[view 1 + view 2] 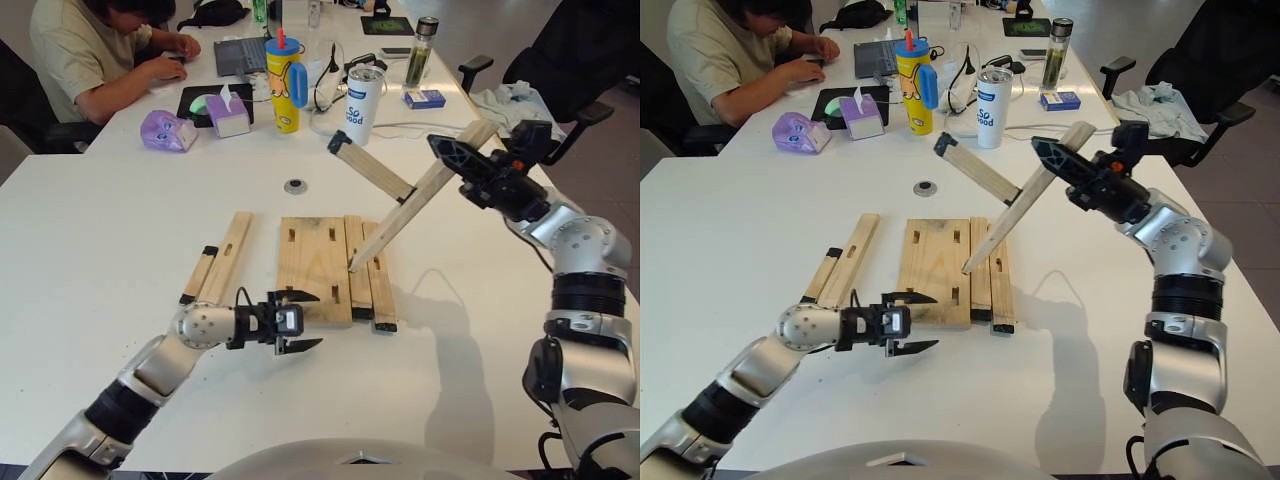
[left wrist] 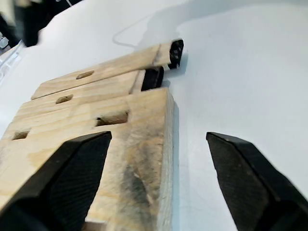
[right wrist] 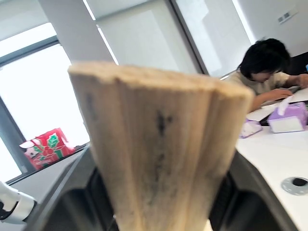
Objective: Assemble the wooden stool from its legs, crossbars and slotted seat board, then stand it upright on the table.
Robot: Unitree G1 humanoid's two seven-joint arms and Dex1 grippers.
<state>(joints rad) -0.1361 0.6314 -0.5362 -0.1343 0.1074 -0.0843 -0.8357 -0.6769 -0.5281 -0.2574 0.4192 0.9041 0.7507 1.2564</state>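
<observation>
1 leg (image 1: pixel 400 215) in right gripper (image 1: pixel 455 160); left gripper (image 1: pixel 312 320) straddles board (image 1: pixel 310 255) corner.

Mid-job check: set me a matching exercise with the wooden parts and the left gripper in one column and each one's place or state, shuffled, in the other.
1. slotted seat board
2. leg with crossbar
3. two loose wooden pieces
4. left gripper

A. open, at the seat board's near edge
B. lying to the robot's left of the seat board
C. tilted, held in the right gripper
D. flat, slots facing up

Pairs: 1-D, 2-C, 3-B, 4-A
</observation>
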